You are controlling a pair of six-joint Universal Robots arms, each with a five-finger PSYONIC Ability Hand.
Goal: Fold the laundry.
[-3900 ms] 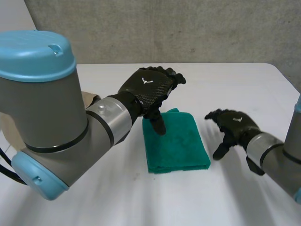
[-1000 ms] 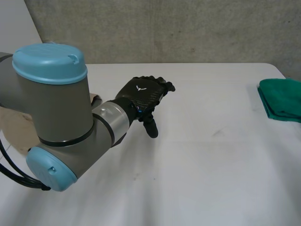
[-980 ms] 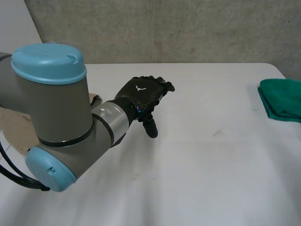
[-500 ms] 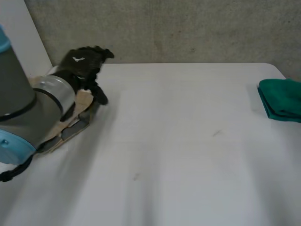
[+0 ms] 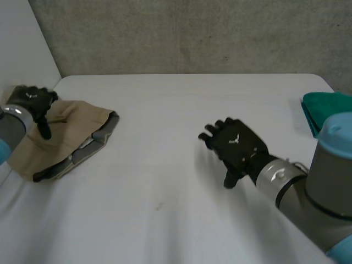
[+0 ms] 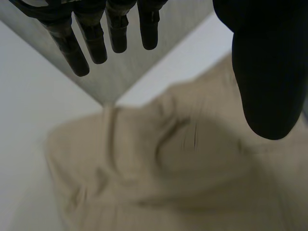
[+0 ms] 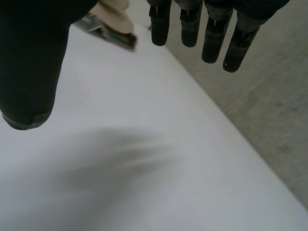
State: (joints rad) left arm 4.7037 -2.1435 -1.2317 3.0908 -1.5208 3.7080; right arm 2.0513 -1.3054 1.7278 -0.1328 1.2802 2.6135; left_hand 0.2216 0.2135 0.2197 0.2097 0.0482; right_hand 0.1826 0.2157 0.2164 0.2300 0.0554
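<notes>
A crumpled beige garment [image 5: 66, 140] with a grey inner lining lies at the table's left edge. My left hand [image 5: 32, 104] hovers over its far left part, open, fingers straight; the left wrist view has the beige cloth [image 6: 173, 173] just under the fingers [image 6: 115, 29] and thumb. My right hand [image 5: 236, 148] is open above the bare middle of the table, holding nothing. In the right wrist view the beige garment [image 7: 113, 21] lies well beyond its fingertips [image 7: 192, 29]. A folded green towel [image 5: 327, 118] rests at the table's right edge.
The white table [image 5: 181, 110] runs up to a grey concrete wall [image 5: 192, 33] behind. A white panel [image 5: 22, 49] stands at the back left, next to the beige garment.
The left hand has swung from the table's middle out to the beige garment at the left edge. The right arm has come in over the middle. The green towel has moved from the middle to the right.
</notes>
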